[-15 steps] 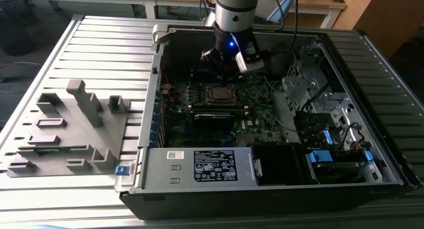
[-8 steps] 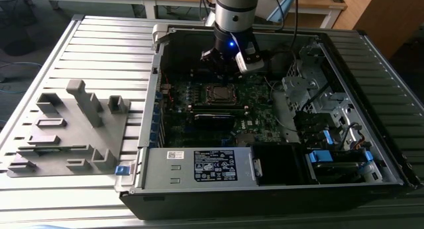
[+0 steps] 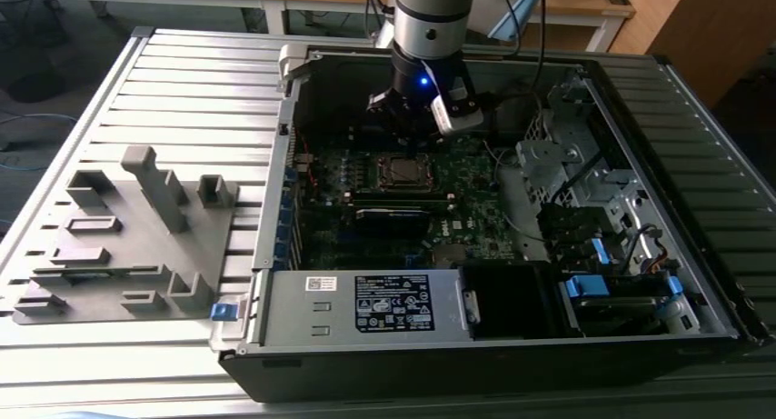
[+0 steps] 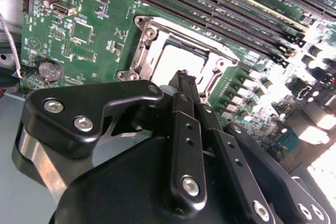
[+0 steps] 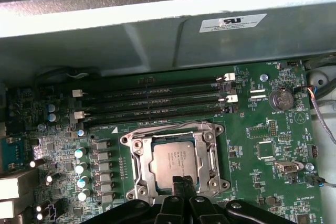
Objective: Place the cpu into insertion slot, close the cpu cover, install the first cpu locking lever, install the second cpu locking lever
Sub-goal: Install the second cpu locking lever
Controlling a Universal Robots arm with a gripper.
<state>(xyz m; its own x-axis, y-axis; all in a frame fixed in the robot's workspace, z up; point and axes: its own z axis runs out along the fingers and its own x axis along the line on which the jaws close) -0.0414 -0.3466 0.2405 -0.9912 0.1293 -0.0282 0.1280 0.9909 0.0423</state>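
Exterior view: the arm is reaching down into an open computer case (image 3: 510,283) lying on a ribbed metal surface (image 3: 182,92). The pincer (image 3: 406,133) is hanging just above the motherboard (image 3: 461,178), right over the far edge of the insertion slot (image 3: 401,169). A grey fixture block (image 3: 127,233) is sitting on the surface at the exterior view's left, well apart from the case. A power supply (image 3: 363,303) is sitting along the near wall of the case.

Second wrist view: the pincer (image 4: 184,85) is showing its black fingers (image 4: 186,129) pressed together, nothing pinched between them. The tip is hovering at the edge of the insertion slot (image 4: 142,51); touching or not, cannot tell. The cpu (image 4: 176,59) is lying flat inside the slot, face glaring white. Long memory slots (image 4: 220,9) are running just beside the socket.

First wrist view: the cpu (image 5: 176,161) is sitting flat in the insertion slot (image 5: 137,169), silver face up. The cpu cover (image 5: 207,145) is probably lying down around the chip as a silver frame, though it is hard to separate it from the socket rim. The pincer (image 5: 181,184) tip is overlapping the near edge of the chip. Memory slots (image 5: 157,98) are lying beside the socket, a coin battery (image 5: 280,99) off to the side.
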